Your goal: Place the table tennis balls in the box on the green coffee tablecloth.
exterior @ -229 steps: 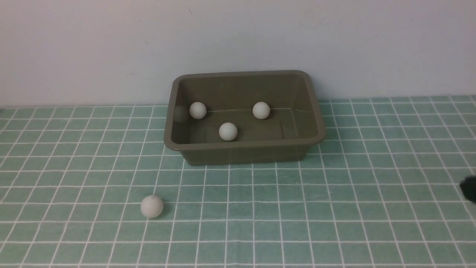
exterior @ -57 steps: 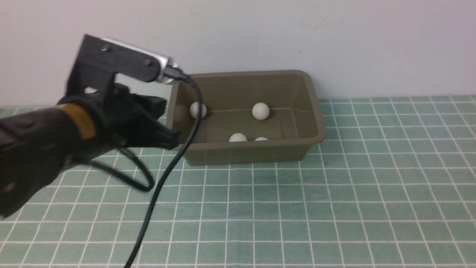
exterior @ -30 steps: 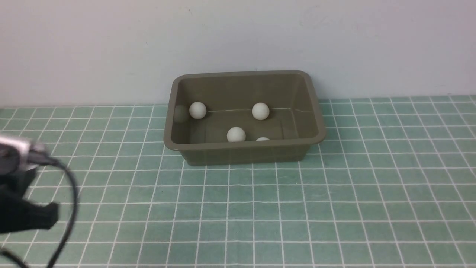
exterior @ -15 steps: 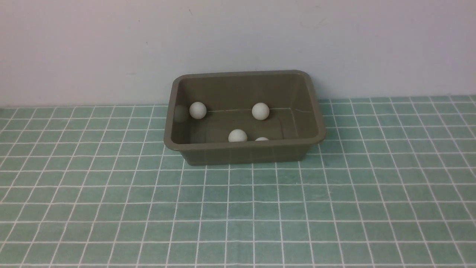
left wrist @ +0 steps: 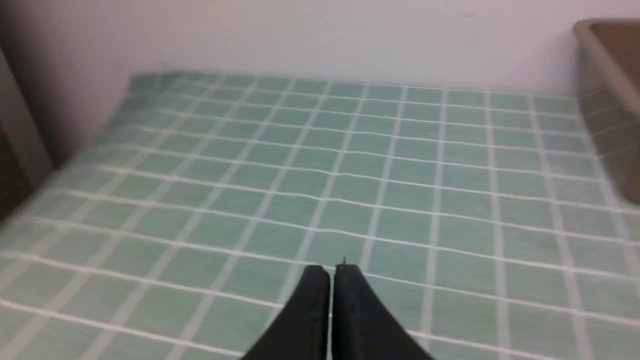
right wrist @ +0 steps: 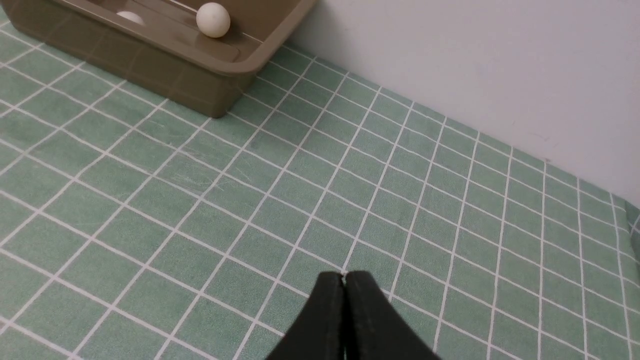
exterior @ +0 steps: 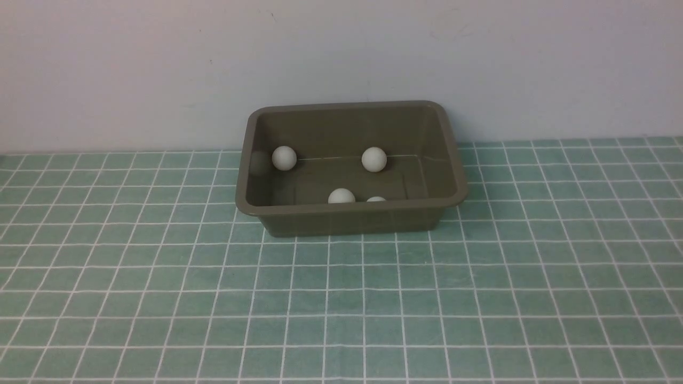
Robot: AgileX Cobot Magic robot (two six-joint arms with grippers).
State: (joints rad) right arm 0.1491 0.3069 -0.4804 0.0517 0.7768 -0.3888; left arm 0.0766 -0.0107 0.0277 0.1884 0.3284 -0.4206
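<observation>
The olive-brown box (exterior: 349, 216) stands on the green coffee tablecloth (exterior: 341, 298) near the back wall. Several white table tennis balls lie inside it: one at the back left (exterior: 284, 158), one at the back right (exterior: 374, 159), and two near the front wall (exterior: 341, 196) (exterior: 376, 199), half hidden by the rim. No ball lies on the cloth. Neither arm shows in the front view. My left gripper (left wrist: 331, 270) is shut and empty above the cloth, left of the box (left wrist: 607, 100). My right gripper (right wrist: 343, 276) is shut and empty, right of the box (right wrist: 175, 65).
A plain pale wall (exterior: 341, 53) rises right behind the box. The cloth's left edge drops off by a dark surface (left wrist: 15, 165) in the left wrist view. The cloth's right edge (right wrist: 631, 215) shows in the right wrist view.
The ball that lay on the cloth is now in the box. My left arm has drawn back to the left and left the front view. The balls have settled.
</observation>
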